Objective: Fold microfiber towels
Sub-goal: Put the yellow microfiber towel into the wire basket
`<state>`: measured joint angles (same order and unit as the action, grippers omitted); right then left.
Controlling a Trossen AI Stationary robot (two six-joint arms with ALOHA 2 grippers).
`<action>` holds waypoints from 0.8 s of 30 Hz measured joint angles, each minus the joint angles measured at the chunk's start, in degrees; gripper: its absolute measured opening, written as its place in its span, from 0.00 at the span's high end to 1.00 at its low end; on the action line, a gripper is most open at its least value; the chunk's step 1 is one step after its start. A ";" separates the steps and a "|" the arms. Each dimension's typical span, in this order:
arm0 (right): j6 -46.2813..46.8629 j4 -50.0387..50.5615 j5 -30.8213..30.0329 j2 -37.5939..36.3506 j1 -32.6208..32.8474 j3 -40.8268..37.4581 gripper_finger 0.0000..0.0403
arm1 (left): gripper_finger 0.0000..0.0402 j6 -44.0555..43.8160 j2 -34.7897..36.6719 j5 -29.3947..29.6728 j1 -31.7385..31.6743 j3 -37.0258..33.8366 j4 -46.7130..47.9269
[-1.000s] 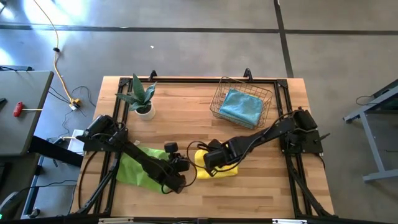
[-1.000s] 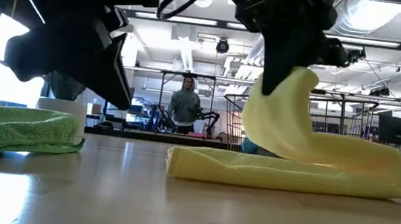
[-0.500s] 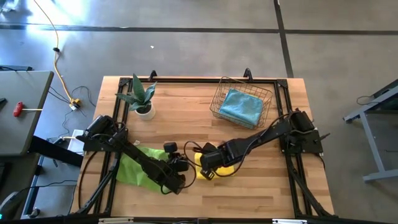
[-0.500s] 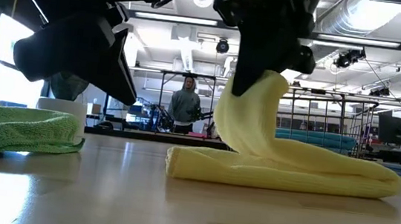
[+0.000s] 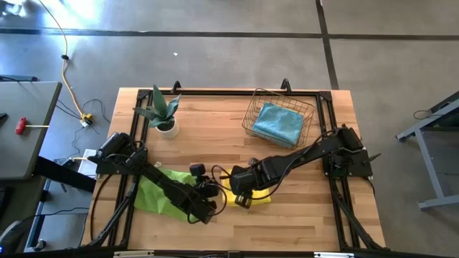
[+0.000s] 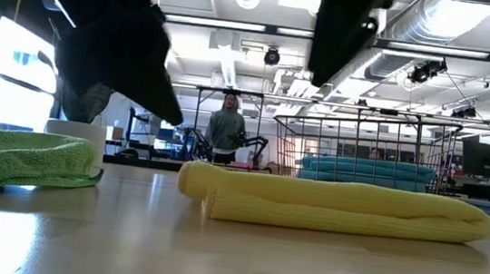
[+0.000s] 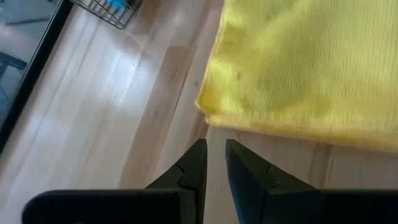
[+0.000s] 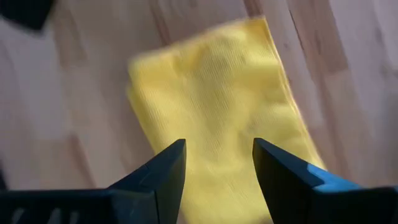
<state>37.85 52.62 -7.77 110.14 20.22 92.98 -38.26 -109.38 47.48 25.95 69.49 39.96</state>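
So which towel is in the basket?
The teal towel, lying inside the wire basket; the yellow towel and green towel lie on the table.
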 joint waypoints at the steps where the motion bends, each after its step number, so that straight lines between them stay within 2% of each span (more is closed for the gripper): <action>1: -0.99 2.74 -1.35 -0.02 0.55 0.65 0.55 | 0.87 -0.86 0.00 0.23 -0.17 0.00 -1.01; 5: -2.25 11.17 -5.63 0.02 3.31 0.89 0.55 | 0.87 -0.10 0.00 -1.95 -0.50 0.02 -2.81; 10: -2.03 17.54 -15.22 -0.20 7.29 0.68 0.55 | 0.87 4.45 0.00 -6.61 -0.70 0.02 -3.76; 16: -1.76 26.35 -23.56 -2.17 9.22 -1.02 0.55 | 0.87 8.33 0.00 -30.56 -3.78 0.00 -5.59; 19: 0.11 27.29 -26.39 -5.03 8.69 -6.96 0.55 | 0.87 8.37 0.00 -36.40 -5.39 0.02 -5.95; 24: 8.32 22.73 -26.06 -12.32 7.84 -21.76 0.55 | 0.87 8.40 1.20 -40.47 -8.48 0.12 -3.87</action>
<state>46.17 75.35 -33.83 97.83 28.05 71.22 -29.86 -108.19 7.01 17.47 69.62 36.09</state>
